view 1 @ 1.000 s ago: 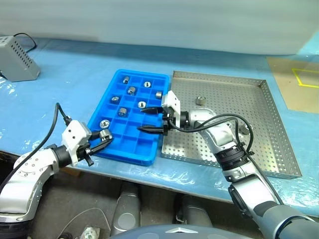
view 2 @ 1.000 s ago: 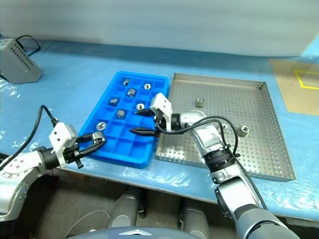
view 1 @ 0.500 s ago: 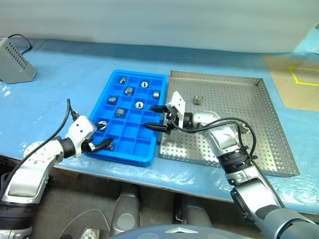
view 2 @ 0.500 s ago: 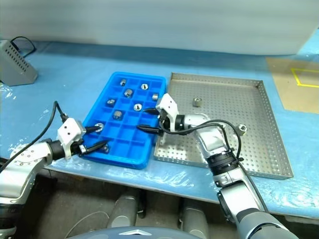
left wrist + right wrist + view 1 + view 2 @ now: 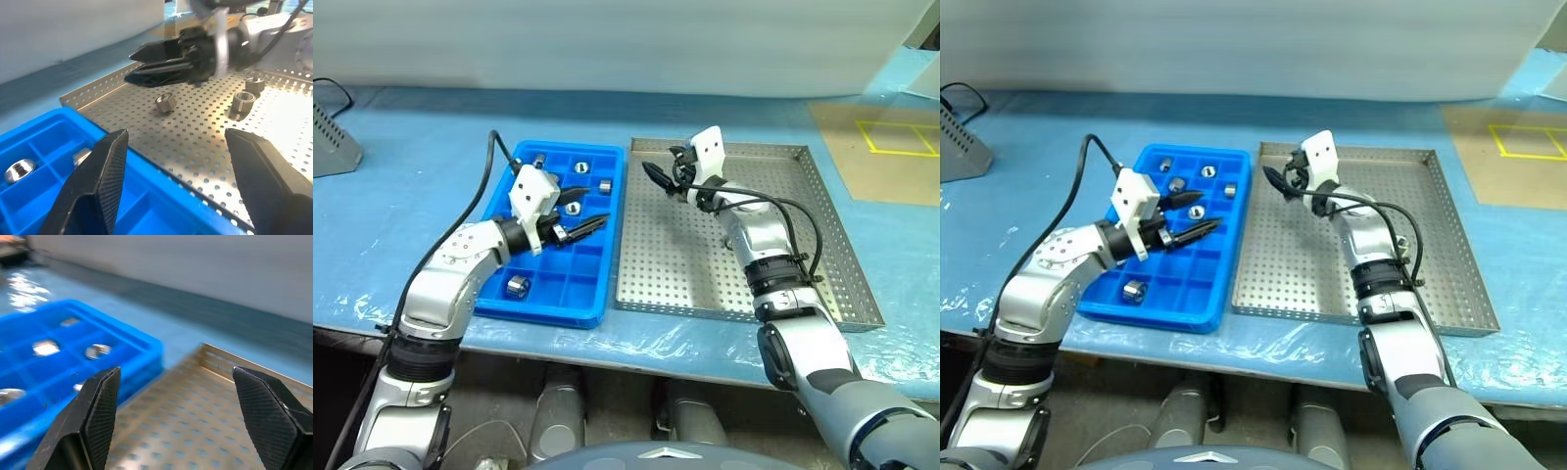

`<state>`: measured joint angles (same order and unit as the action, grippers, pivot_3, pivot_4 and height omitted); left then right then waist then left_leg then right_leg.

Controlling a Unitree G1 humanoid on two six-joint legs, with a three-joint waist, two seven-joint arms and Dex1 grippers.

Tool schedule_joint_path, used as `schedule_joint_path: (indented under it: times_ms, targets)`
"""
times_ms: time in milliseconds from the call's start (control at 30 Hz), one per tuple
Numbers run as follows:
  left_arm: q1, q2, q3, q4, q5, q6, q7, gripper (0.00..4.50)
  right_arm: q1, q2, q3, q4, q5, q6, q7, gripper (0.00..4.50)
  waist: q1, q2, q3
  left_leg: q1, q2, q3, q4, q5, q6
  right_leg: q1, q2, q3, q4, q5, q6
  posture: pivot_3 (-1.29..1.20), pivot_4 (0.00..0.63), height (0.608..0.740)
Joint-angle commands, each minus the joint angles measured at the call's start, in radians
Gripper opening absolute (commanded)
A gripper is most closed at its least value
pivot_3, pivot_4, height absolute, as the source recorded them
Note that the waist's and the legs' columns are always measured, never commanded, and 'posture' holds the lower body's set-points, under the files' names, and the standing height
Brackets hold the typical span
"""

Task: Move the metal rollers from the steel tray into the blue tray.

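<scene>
With both end effectors wide and empty, the right end effector (image 5: 663, 177) must next descend onto a metal roller (image 5: 166, 102) in the steel tray (image 5: 803, 294).

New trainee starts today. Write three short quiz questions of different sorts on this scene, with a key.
1. True or false: the left gripper is shut on a roller.
2. Over which tray does the right gripper hang? A) the blue tray B) the steel tray C) neither
3. Fill in: the left wrist view shows ___ metal rollers on the steel tray's perforated floor.

Key:
1. False; its fingers are apart with nothing between them, above the blue tray.
2. B; it is near the steel tray's far corner on the blue tray's side, and it is open.
3. Three; one sits just below the right gripper, two more lie close together further along.
</scene>
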<state>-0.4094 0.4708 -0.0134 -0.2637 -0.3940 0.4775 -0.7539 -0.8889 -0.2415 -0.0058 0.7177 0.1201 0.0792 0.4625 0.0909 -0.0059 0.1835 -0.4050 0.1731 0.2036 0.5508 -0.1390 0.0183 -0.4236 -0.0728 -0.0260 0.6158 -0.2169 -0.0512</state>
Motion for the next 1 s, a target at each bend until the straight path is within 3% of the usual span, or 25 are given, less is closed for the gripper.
schedule_joint_path:
  times_ms: [33,133,333,1000]
  targets:
    - [-0.020,-0.004,-0.009,-0.010,0.004,-0.016,0.007,3.31,-0.073,0.005,-0.019,0.148,-0.048,-0.094,-0.105,3.76,0.001,0.000,0.000,0.000,0.000,0.000,0.000,0.000,0.000,0.000,0.000,0.000,0.000,0.000,0.000,0.08,0.150,0.740]
    - [-0.014,-0.004,-0.020,-0.014,0.009,-0.016,0.004,3.31,-0.125,0.008,-0.041,0.274,-0.063,-0.129,-0.196,3.76,0.002,0.000,0.000,-0.001,0.000,0.000,0.002,-0.001,0.001,0.000,0.000,0.000,0.000,0.000,0.000,0.09,0.150,0.740]
    - [0.007,0.013,-0.020,-0.012,0.013,-0.026,-0.003,3.31,-0.143,0.021,-0.083,0.386,-0.047,-0.137,-0.206,3.76,0.002,0.000,0.000,-0.003,0.001,0.000,0.009,-0.002,0.004,0.000,0.000,0.000,0.003,0.000,0.000,0.09,0.150,0.740]
    - [0.037,0.050,-0.040,-0.010,0.050,-0.037,-0.024,3.31,-0.043,0.026,-0.118,0.427,-0.037,-0.085,-0.148,3.76,0.003,0.000,0.000,-0.002,0.002,0.000,0.013,-0.004,0.006,0.000,0.000,0.000,0.008,0.000,0.000,0.07,0.150,0.740]
